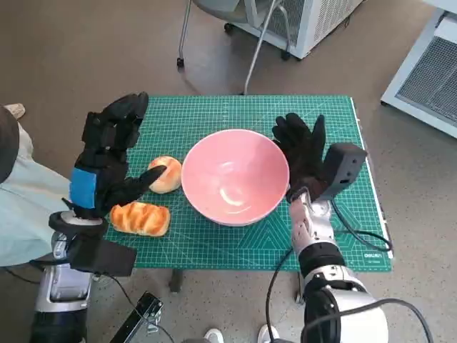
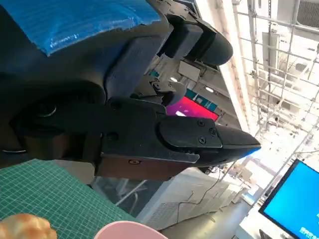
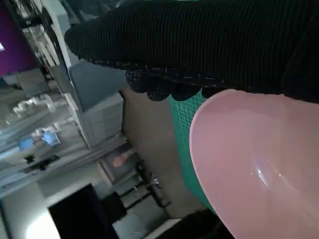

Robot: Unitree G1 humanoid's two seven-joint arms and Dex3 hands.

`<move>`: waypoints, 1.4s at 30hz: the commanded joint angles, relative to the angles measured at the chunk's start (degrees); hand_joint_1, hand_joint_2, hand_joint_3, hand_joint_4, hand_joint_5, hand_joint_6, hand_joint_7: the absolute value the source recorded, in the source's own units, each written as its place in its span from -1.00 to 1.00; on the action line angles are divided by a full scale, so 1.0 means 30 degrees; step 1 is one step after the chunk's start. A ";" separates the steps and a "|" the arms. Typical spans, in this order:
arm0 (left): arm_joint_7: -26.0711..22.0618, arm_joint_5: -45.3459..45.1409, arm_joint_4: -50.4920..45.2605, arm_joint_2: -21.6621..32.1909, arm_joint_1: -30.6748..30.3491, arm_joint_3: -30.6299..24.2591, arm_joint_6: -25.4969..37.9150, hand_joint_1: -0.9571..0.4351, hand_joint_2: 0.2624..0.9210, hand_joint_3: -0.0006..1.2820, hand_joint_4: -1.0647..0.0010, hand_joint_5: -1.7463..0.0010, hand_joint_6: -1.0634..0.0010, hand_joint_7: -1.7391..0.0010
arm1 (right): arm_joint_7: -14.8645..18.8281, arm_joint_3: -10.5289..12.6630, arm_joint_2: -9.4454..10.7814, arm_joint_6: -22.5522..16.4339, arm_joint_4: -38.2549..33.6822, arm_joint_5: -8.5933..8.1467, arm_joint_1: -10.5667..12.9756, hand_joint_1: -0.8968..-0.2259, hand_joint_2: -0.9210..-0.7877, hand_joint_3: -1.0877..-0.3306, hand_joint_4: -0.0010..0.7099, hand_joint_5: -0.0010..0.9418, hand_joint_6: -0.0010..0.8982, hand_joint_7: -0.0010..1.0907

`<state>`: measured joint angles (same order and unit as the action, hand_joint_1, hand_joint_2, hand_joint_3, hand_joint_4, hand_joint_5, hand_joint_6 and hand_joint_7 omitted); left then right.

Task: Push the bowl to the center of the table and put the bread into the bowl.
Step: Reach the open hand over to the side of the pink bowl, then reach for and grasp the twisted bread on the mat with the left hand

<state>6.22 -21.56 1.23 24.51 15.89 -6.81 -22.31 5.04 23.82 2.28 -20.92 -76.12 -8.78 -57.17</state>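
A pink bowl [image 1: 235, 176] stands empty near the middle of the green cutting mat [image 1: 328, 236]; its rim also shows in the left wrist view [image 2: 124, 232] and it fills much of the right wrist view [image 3: 259, 164]. My right hand [image 1: 301, 150] in the black glove lies flat against the bowl's right side, fingers spread. A round bread roll [image 1: 166, 174] lies just left of the bowl, and a longer glazed bread [image 1: 140, 217] lies in front of it. My left hand [image 1: 108, 158] hovers above the breads, fingers apart, holding nothing; its thumb points at the round roll [image 2: 25, 226].
The mat covers the small table, whose front edge runs just below the long bread. A person's pale-clad leg [image 1: 21, 200] is at the left. A chair base [image 1: 235, 28] and white cabinets [image 1: 428, 71] stand on the floor behind the table.
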 commanded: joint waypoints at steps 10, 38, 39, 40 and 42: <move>-0.0209 0.0278 -0.0188 0.0432 -0.0033 -0.0522 0.0036 -0.17 1.00 -0.80 0.57 1.00 1.00 0.16 | 0.0565 -0.1301 -0.1245 -0.3062 0.0640 0.0920 -0.0296 0.03 -1.00 -0.31 -0.18 -1.00 -0.76 0.13; -0.6047 0.0188 -0.0154 0.6847 -0.0125 -0.0831 -0.0072 0.03 0.71 -0.98 0.51 0.99 0.76 0.37 | 0.8577 -0.6235 -0.2782 -1.1647 0.7073 0.1217 0.2551 -0.55 -1.00 -0.23 -0.07 -0.98 -1.00 0.49; -0.6770 0.0324 -0.0184 0.7279 -0.0260 -0.0749 0.0041 0.07 0.67 -0.99 0.51 0.99 0.72 0.41 | 0.8604 -0.6226 -0.2750 -1.1553 0.7209 0.1078 0.2628 -0.55 -1.00 -0.23 -0.08 -0.98 -1.00 0.49; -0.7287 0.0431 -0.0208 0.7575 -0.0352 -0.0695 0.0125 0.13 0.65 -0.99 0.52 0.99 0.71 0.43 | 0.8622 -0.6225 -0.2728 -1.1478 0.7317 0.0972 0.2690 -0.55 -1.00 -0.23 -0.08 -0.98 -1.00 0.49; -0.8386 0.0625 -0.0179 0.8240 -0.0549 -0.0579 0.0178 0.30 0.62 -0.99 0.54 0.99 0.64 0.53 | 0.8538 -0.6231 -0.2660 -1.1387 0.7486 0.0843 0.2797 -0.54 -1.00 -0.22 -0.09 -0.98 -1.00 0.49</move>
<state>-14.67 -21.14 1.18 46.26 15.79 -9.31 -22.37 30.10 5.49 -5.37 -56.32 -54.32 -5.46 -50.72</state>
